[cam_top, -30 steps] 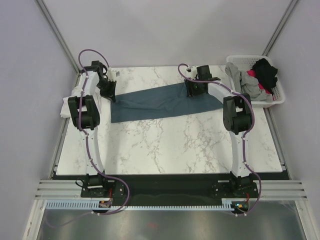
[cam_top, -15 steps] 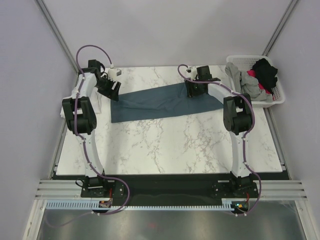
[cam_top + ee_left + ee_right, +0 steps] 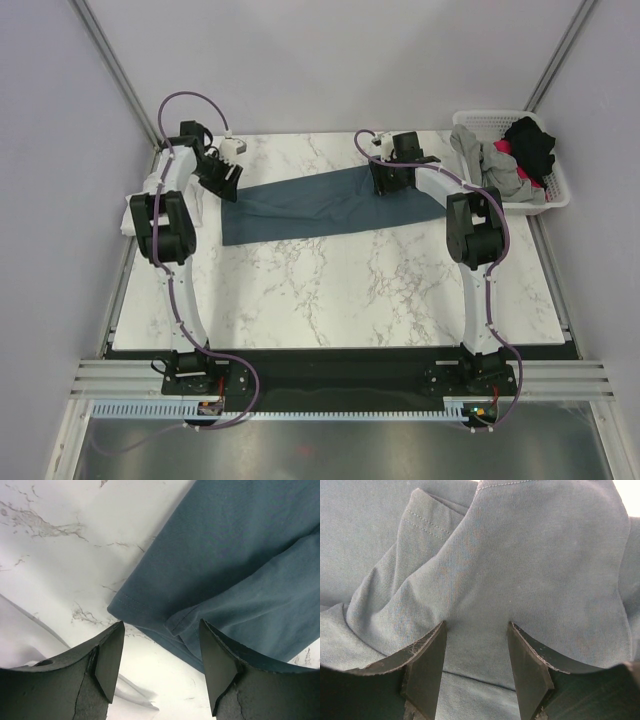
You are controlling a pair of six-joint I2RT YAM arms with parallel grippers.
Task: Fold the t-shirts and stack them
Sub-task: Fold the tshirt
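The slate-blue t-shirt [image 3: 320, 205] lies stretched along the far half of the marble table [image 3: 330, 290], long axis running left to right; the left gripper [image 3: 160, 630] hovers spread wide and empty, the shirt's left hem corner just beyond its fingertips; the right gripper [image 3: 476, 627] rests on the right end, jaws apart around bunched cloth; whether it grips, I cannot tell.

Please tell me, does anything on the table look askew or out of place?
The blue shirt lies slanted across the table's far half, not square to its edges, and is creased under the right tool. A grey shirt hangs over the basket's rim.
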